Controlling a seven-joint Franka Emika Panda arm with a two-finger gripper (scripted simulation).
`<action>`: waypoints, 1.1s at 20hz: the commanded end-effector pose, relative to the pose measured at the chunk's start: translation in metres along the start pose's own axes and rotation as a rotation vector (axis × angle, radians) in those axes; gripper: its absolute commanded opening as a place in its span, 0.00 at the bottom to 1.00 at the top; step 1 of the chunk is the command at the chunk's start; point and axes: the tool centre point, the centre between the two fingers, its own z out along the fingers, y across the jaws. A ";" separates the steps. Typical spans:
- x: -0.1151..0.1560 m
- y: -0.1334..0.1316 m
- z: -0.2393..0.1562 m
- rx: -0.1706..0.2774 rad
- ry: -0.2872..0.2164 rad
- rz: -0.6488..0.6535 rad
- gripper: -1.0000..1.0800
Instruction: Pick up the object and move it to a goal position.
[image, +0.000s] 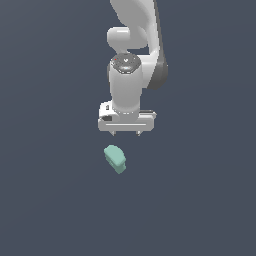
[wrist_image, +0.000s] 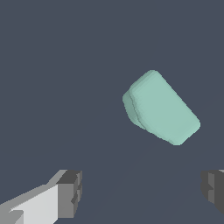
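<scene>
Single white Franka Panda arm hangs over a plain dark slate-grey worktop (image: 45, 210). Its white two-fingered hand (image: 126, 133) points straight down, with two short dark fingertips (image: 114, 133) showing under the flat white body. The fingers stand wide apart and hold nothing; in the wrist view one grey pad (wrist_image: 70, 192) sits at one side and the other at the opposite edge, with bare surface between them.

The small mint-green matte block (image: 115, 159), one end rounded and the other squared, lies on the worktop just below the hand in the exterior view, slightly toward that view's left. It is apart from both fingers; no contact. In the wrist view the block (wrist_image: 161, 107) lies off the line between the pads, set at a diagonal to the finger axis, and looks narrower than the gap.

Progress, judged: early stage. Approach is partly made, hand above and near the block but not centred over it. Not yet done: alignment over the block, likely a wrist turn so the pads meet its flat sides, descent, closing, lift, carry to goal. No goal marker shows in either view, so the target spot cannot be placed.

Risk, judged: closing on the rounded end could let the block slip or rotate.
</scene>
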 end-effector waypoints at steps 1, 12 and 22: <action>0.000 0.000 0.000 0.000 0.000 0.000 0.96; 0.013 -0.017 -0.019 -0.023 0.051 -0.053 0.96; 0.016 -0.012 -0.013 -0.022 0.045 -0.108 0.96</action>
